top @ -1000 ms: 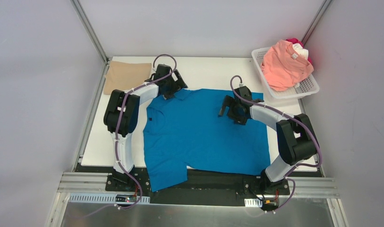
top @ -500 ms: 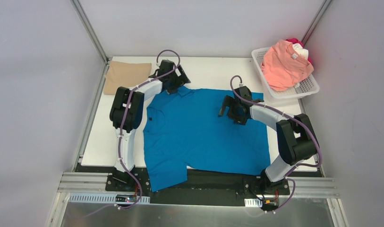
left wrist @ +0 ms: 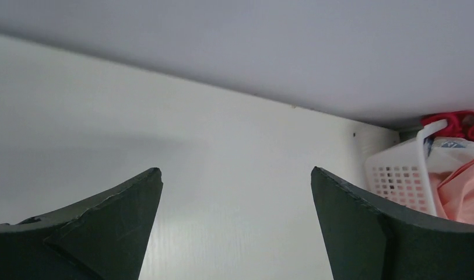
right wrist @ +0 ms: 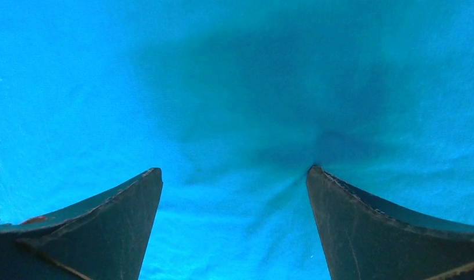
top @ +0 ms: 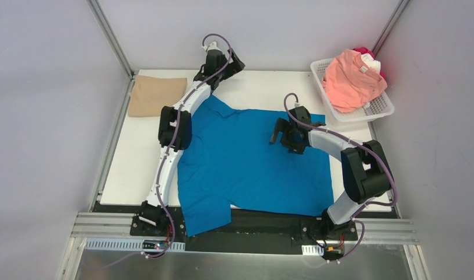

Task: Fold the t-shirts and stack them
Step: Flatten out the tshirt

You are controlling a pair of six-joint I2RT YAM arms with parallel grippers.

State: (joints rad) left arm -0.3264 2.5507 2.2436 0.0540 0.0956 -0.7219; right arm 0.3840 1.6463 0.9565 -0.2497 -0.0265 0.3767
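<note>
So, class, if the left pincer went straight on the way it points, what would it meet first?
Probably the back wall: the open left pincer looks across the table, nothing between. The basket sits off to the right. Depth is uncertain.

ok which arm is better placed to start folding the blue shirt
Right, probably. The right gripper is open and down on the blue shirt, one fingertip dimpling the cloth. The left gripper, also open, is over bare table past the shirt's far edge.
</note>
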